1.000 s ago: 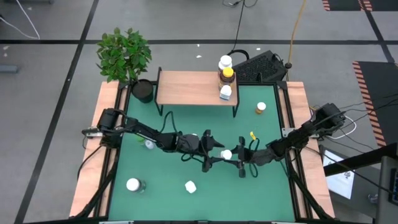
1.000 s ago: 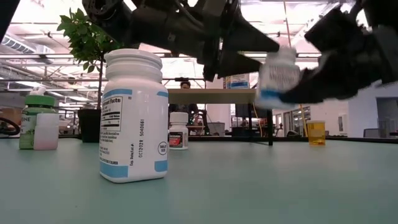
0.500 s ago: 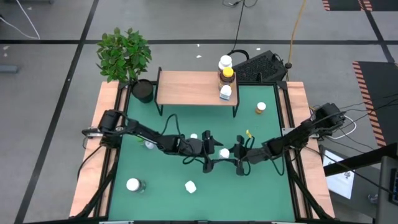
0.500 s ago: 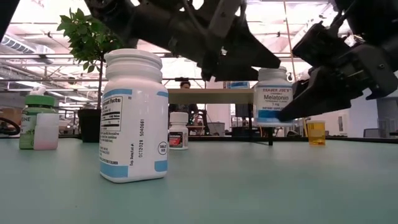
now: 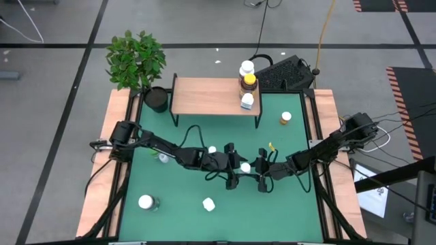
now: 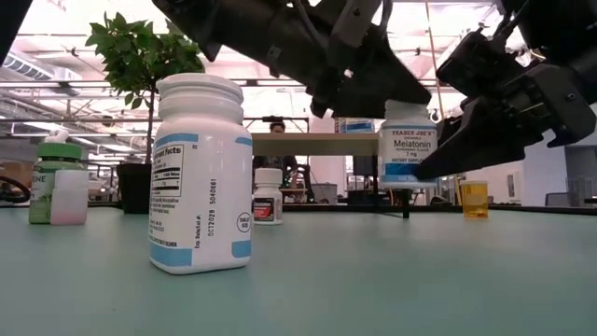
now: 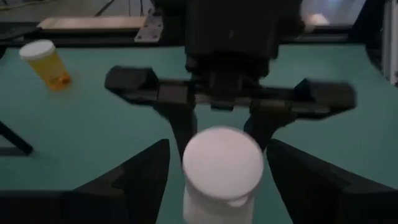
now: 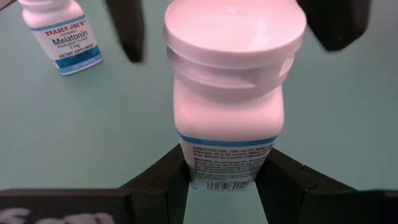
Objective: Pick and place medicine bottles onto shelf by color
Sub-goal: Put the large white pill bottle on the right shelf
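1. White bottle (image 5: 245,168) hangs above the middle of the green tabletop (image 5: 293,146), upright, blue-labelled, clear of the surface in the low view.
2. The right gripper (image 5: 257,171) holds it: its fingers (image 8: 283,171) are clamped narrow on the bottle's lower body.
3. The left gripper (image 5: 236,167) faces it from the left; its fingers (image 7: 152,171) stand wide, one either side of the cap, not visibly touching.
4. The step looks like a hand-over in mid-air, right arm to left.
5. Next the left fingers need to close squarely on the cap or neck before the right lets go; releasing early would drop the bottle.
6. The shelf (image 5: 204,95) stands at the far edge, with three bottles at its right end.
7. Other bottles are on the tabletop: two near left, one far right.
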`<state>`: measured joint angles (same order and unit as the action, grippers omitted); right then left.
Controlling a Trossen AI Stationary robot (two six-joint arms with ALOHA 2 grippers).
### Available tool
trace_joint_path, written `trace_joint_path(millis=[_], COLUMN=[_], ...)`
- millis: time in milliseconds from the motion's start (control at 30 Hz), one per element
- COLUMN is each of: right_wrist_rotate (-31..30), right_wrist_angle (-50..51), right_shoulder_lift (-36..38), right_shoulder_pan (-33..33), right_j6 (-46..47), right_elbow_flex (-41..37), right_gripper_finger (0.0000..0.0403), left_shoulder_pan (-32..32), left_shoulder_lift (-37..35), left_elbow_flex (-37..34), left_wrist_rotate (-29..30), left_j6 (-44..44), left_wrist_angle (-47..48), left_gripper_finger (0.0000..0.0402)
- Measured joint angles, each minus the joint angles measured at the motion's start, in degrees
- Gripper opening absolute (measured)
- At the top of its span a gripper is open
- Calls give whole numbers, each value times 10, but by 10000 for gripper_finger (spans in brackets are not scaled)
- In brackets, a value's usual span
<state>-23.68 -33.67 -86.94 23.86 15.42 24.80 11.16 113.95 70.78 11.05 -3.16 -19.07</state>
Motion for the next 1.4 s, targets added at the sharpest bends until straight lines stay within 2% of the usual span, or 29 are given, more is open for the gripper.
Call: trace_joint_path(millis=[200, 400, 533, 633, 733, 900, 1067, 1200, 1300, 1400], right_wrist_rotate=[-1, -2, -3, -7, -36, -49, -79, -78, -79, -78], right_wrist_angle=[-3, -3, -6, -10, -12, 10, 100, 190, 184, 131], right_shoulder_lift=[0, 0, 0, 0, 6, 50, 126, 179, 196, 196], right_shoulder_pan=[0, 0, 0, 1, 1, 5, 11, 11, 15, 18], right_j6=[-2, -4, -31, -53, -76, -69, -26, 14, 29, 34], right_elbow_flex=[0, 0, 0, 0, 0, 0, 0, -2, -19, -44], right_gripper_finger=[147, 147, 156, 179, 209, 243, 241, 230, 223, 218], left_shoulder_pan=[-3, -2, -2, -4, -5, -13, -25, -34, -41, -47], left_shoulder_lift=[0, 0, 0, 0, -8, -35, -65, -90, -112, -131], left_elbow_flex=[0, 0, 0, 0, 0, 0, 0, 0, 0, 0], left_wrist_rotate=[0, 0, 0, 2, 19, 23, 25, 30, 30, 29], left_j6=[1, 3, 6, 4, 0, -2, 1, 5, 5, 5], left_wrist_angle=[9, 9, 9, 8, 12, 31, 63, 89, 104, 122], left_gripper_finger=[238, 191, 172, 176, 186, 189, 190, 190, 190, 191])
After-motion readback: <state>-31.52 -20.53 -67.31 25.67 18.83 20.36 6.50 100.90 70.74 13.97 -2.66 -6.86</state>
